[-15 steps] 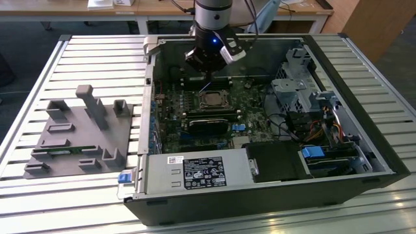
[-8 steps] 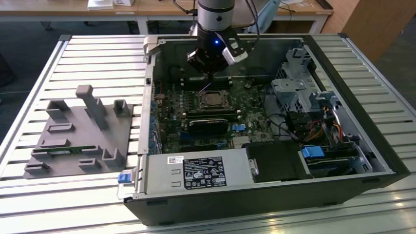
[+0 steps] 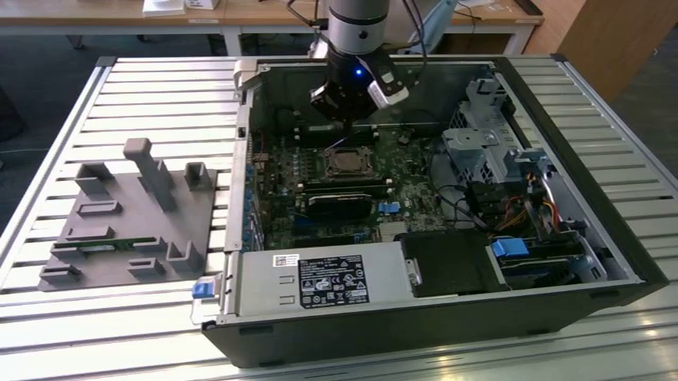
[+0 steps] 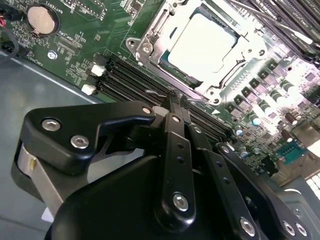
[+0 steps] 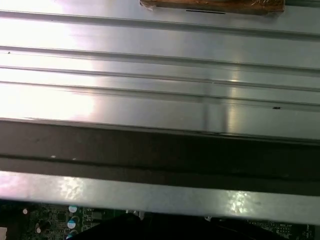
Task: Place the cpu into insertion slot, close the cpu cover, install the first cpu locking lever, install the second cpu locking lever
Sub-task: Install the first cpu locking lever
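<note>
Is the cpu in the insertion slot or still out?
In. In the second wrist view the cpu lies flat inside the insertion slot, with the cpu cover framing its silver top.

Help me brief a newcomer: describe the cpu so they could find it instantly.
Look inside the open computer case on the slatted table, at the green motherboard. Near its middle, just below the end effector, sits the cpu, a flat square with a dull silver top framed by the metal cpu cover, unlike the long black memory slots beside it.
</note>
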You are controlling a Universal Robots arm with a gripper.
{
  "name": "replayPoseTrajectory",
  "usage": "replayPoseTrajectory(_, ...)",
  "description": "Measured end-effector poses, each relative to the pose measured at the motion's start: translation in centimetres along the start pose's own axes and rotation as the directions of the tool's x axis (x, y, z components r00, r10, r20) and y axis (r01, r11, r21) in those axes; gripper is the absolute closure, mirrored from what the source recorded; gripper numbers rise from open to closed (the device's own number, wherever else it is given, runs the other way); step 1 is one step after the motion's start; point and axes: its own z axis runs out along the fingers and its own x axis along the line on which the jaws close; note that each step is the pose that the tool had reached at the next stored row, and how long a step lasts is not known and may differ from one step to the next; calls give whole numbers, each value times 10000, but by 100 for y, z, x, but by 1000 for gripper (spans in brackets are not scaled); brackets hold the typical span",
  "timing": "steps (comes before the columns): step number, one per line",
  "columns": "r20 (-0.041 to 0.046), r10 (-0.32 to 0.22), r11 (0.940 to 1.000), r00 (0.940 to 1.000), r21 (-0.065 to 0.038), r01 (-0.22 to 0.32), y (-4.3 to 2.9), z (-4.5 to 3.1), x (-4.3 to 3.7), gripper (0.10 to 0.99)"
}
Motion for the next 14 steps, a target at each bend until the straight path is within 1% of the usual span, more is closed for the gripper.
replayPoseTrajectory(7, -1, 1, 10000, 10000, 0, -1, -2, 55, -63, 980)
replayPoseTrajectory(14, 0, 1, 10000, 10000, -2, -1, 7, 93, -131, 980)
